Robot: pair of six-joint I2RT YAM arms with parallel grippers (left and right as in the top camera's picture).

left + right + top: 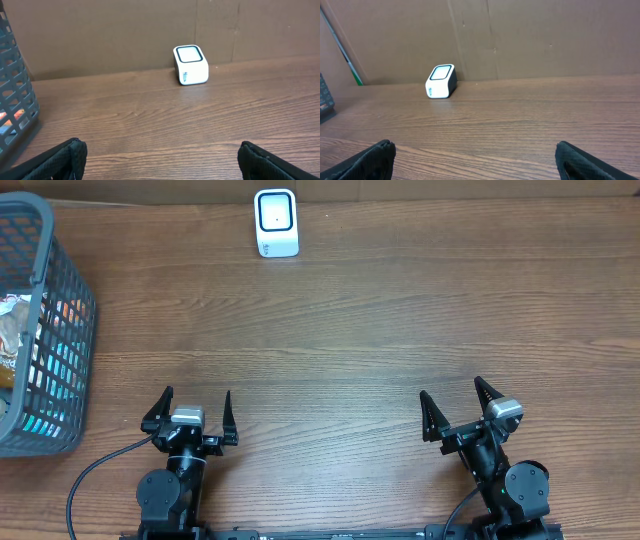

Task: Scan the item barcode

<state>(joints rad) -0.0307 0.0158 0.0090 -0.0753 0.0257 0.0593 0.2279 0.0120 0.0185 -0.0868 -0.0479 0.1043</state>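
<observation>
Left claw, right claw agape; basket half-cropped

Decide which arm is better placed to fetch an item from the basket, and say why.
Probably the left. The left gripper, open, sits much nearer the grey basket on its own side; the right gripper, also open, would have to reach right across.

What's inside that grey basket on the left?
The basket holds packaged goods: a crinkled pale wrapper on top, orange and blue packs showing through the slatted wall. What they are, how many, and anything deeper is hidden by wall and wrapper.
</observation>
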